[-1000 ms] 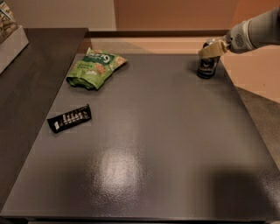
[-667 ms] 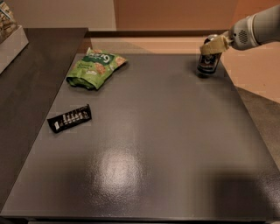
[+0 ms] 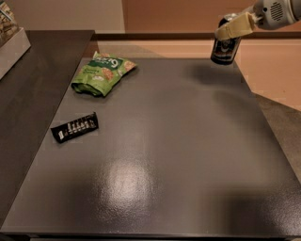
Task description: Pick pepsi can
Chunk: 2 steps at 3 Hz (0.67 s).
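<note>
Now pepsi can [image 3: 225, 49] lifted off table [image 3: 164, 141], gripper [image 3: 229, 29] clamping top.

top of pepsi can [image 3: 225, 51] hidden by gripper [image 3: 229, 30] at upper right, arm [image 3: 278, 9] cropped

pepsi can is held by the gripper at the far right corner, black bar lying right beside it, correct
Not quite: in the camera view the gripper holds the pepsi can at the far right corner, but the black bar lies on the left side of the table.
</note>
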Motion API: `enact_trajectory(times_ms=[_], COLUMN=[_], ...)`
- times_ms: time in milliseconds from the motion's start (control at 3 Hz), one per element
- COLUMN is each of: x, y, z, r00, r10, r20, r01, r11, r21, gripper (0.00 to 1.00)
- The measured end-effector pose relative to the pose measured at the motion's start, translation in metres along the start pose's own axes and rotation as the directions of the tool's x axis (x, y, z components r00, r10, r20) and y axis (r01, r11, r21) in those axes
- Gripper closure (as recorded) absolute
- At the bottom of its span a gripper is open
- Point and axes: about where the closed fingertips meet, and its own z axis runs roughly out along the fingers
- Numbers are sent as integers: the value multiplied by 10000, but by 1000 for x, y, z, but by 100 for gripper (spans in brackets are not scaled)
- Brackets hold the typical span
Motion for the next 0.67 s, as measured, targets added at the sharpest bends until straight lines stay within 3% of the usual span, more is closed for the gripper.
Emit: enact_trajectory(times_ms=[333,667], x=[-25,-25], y=[23,24], z=[-22,-23], r00=[9983,9981], r10=[-579,-605], r20=[109,83], r01=[582,607], r11=[9978,9974], r21=[-328,-381], gripper=[100,100])
